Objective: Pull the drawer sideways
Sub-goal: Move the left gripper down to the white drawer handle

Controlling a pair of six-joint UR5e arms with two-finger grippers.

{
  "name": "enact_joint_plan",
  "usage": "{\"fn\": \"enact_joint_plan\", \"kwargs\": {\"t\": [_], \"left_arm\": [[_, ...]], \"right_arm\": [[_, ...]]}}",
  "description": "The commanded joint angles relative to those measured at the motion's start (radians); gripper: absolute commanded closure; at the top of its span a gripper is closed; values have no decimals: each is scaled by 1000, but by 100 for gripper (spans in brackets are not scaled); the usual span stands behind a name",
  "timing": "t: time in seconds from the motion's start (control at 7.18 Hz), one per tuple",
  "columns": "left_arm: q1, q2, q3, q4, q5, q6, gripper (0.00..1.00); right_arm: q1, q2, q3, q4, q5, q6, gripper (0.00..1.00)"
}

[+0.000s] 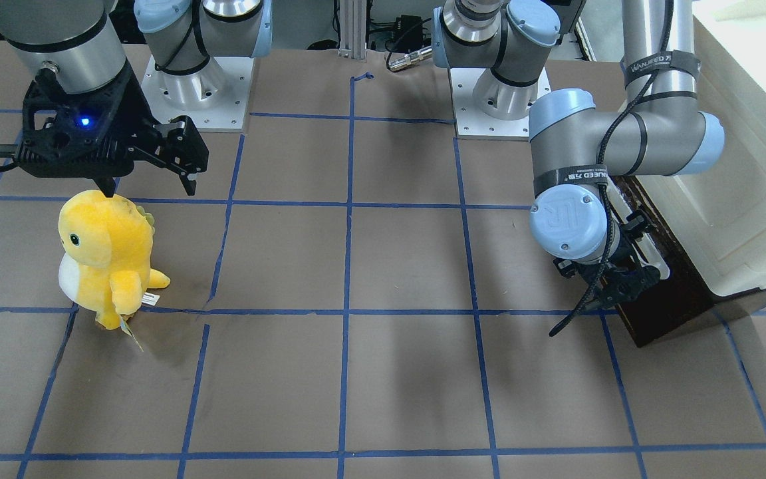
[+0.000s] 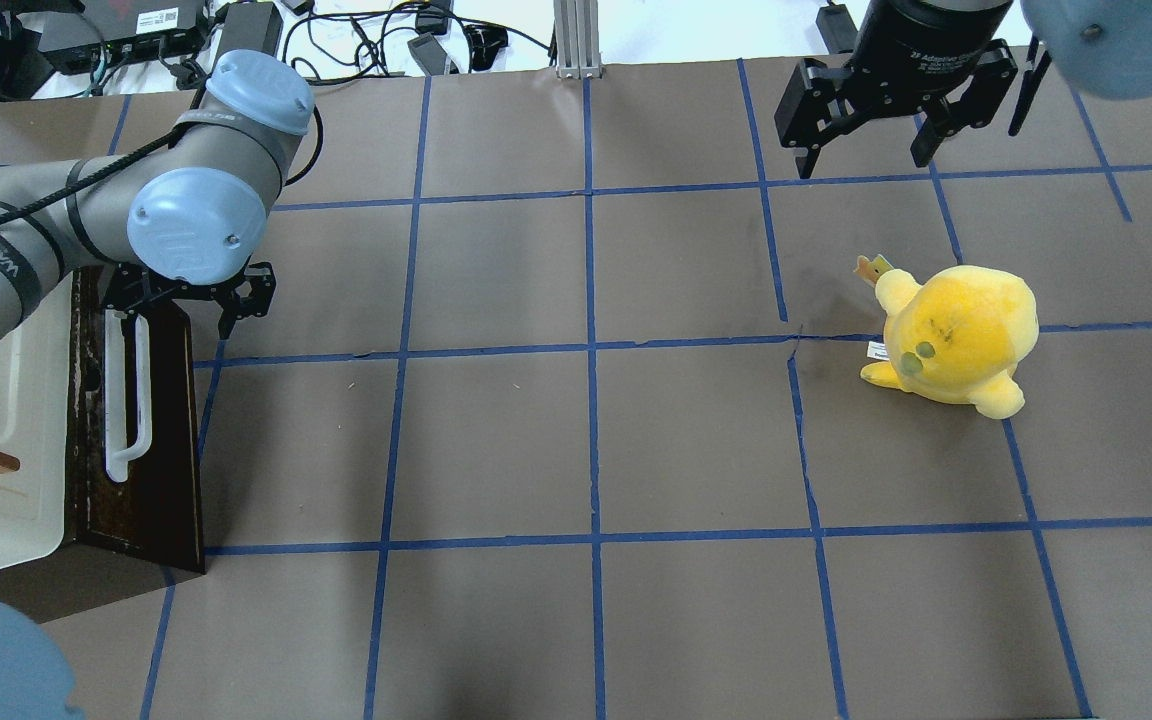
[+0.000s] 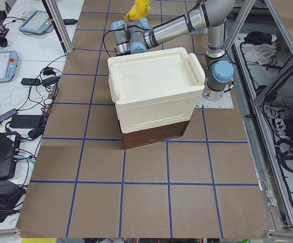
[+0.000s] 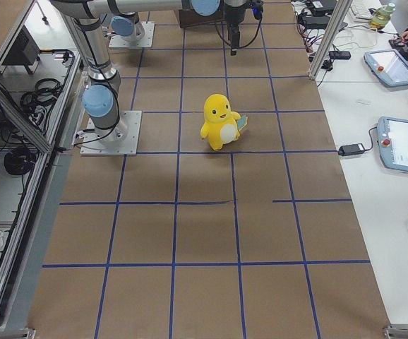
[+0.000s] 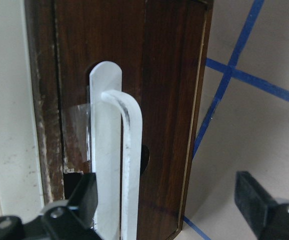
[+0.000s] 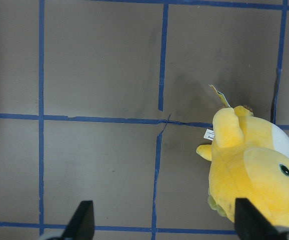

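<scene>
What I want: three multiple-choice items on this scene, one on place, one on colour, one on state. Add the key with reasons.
1. Where is the yellow plush toy?
A. On the table, near the right pincer
B. Held up in the air
C. On the floor

2. What colour is the bar handle of the drawer?
A. Black
B. White
C. Blue

3. How is the left pincer?
A. Shut on the toy
B. Shut on nothing
C. Open, a finger on each side of the handle

Key:
1. A: the overhead view shows it standing on the table close to that pincer.
2. B: the bar is white against the dark brown front.
3. C: the left wrist view shows the fingers wide apart with the bar between them.
</scene>
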Motion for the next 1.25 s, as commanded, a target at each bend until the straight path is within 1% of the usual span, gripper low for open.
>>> {"fn": "enact_joint_plan", "kwargs": {"t": [0.0, 0.14, 0.42, 0.7, 0.84, 0.98, 1.11], "left_arm": [[-1, -6, -20, 0, 20, 4, 24], [-1, -6, -19, 0, 46, 11, 26], [1, -5, -20, -2, 64, 16, 26], [1, -5, -22, -2, 66, 25, 26], [1, -9, -24, -2, 66, 25, 36], [1, -11, -27, -2, 64, 24, 36], [1, -12, -30, -2, 64, 24, 48]], "right_arm": [[0, 0, 0, 0, 0, 0, 0], [0, 0, 0, 0, 0, 0, 0], [0, 0, 0, 0, 0, 0, 0], [0, 0, 0, 0, -2, 0, 0], [0, 0, 0, 0, -2, 0, 0], [0, 0, 0, 0, 0, 0, 0], [0, 0, 0, 0, 0, 0, 0]]}}
